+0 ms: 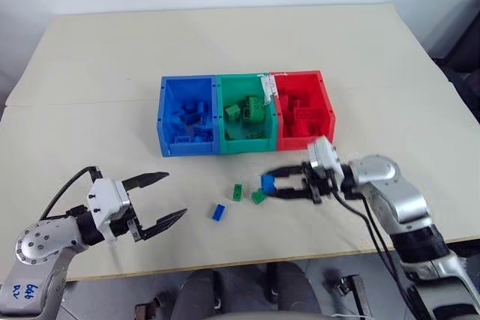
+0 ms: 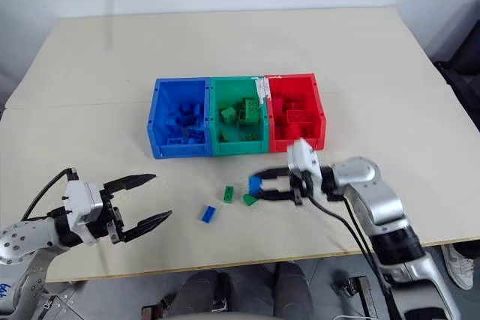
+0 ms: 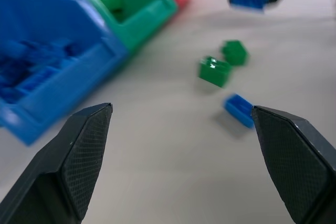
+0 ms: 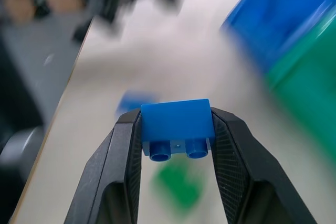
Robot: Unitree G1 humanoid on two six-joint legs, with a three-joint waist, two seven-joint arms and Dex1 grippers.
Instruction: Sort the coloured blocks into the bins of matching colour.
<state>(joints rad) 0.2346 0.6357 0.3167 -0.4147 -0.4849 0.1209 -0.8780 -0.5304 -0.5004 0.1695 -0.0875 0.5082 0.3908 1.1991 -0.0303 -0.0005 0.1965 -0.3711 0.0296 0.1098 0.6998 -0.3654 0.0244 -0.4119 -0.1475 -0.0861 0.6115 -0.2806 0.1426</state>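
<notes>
A: What is the right gripper point(image 4: 176, 135) doing?
B: It pinches a blue block point(image 4: 177, 127) between both fingers, above the table point(image 1: 90, 58), near two green blocks point(image 1: 247, 192).
A: And the left gripper point(image 1: 161, 200)?
B: Spread wide, holding nothing. A second blue block point(image 1: 218, 211) lies between the grippers. The blue bin point(image 1: 163, 121), green bin point(image 1: 222, 114) and red bin point(image 1: 327, 106) stand side by side beyond.

Left gripper point(image 1: 163, 198): jaws spread wide, nothing between them. Right gripper point(image 1: 271, 185): jaws clamped on a blue block point(image 4: 176, 125), pointing toward the left one.
</notes>
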